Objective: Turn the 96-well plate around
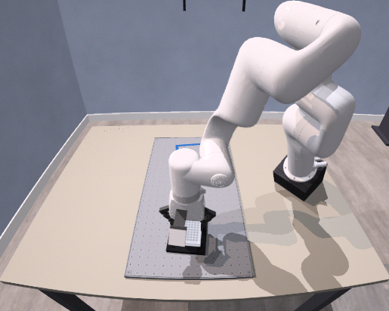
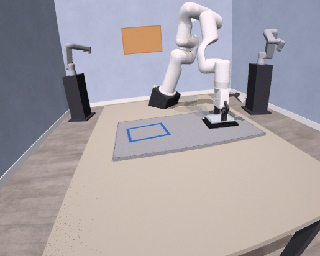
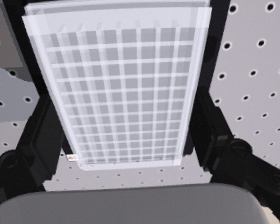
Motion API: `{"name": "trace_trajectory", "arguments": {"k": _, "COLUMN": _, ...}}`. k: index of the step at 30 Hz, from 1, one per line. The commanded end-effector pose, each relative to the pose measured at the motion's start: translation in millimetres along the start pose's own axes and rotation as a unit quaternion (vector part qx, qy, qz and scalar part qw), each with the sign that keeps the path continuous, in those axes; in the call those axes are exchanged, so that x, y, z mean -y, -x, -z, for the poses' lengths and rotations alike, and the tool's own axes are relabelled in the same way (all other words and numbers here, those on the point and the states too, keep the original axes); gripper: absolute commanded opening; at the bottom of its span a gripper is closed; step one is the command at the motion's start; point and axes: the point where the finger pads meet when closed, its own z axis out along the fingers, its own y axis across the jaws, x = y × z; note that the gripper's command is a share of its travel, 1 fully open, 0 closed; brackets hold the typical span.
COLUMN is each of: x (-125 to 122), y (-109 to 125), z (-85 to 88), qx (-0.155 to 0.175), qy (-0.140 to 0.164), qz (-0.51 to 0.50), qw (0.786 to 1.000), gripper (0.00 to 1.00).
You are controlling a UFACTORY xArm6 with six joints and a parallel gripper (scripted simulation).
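The clear 96-well plate [image 3: 119, 81] fills the wrist view, with my gripper's [image 3: 121, 137] two dark fingers against its long sides. The gripper is shut on the plate. In the top view the plate [image 1: 193, 233] shows just over the black nest N1 [image 1: 186, 247], partly hidden by the gripper [image 1: 185, 231] and wrist. In the exterior view the gripper [image 2: 224, 114] stands upright over the plate [image 2: 218, 118] and the nest [image 2: 220, 123]. I cannot tell whether the plate touches the nest. I cannot make out the cut corner.
The blue taped outline B1 [image 2: 148, 132] lies at the other end of the grey perforated deck [image 2: 184, 135]; in the top view the arm hides most of the outline [image 1: 186, 146]. The arm's base [image 1: 300, 177] stands on the table beside the deck. Dark pedestals stand off the table.
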Motion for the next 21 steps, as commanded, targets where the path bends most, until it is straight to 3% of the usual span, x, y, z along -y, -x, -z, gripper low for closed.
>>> {"name": "trace_trajectory", "arguments": {"k": 1, "x": -1.1, "y": -0.7, "z": 0.2, "qx": -0.001, "qy": 0.001, "qz": 0.000, "qw": 1.000, "gripper": 0.00}}
{"name": "trace_trajectory", "arguments": {"k": 21, "x": -1.1, "y": -0.7, "z": -2.8, "qx": -0.001, "qy": 0.001, "qz": 0.000, "qw": 1.000, "gripper": 0.00}}
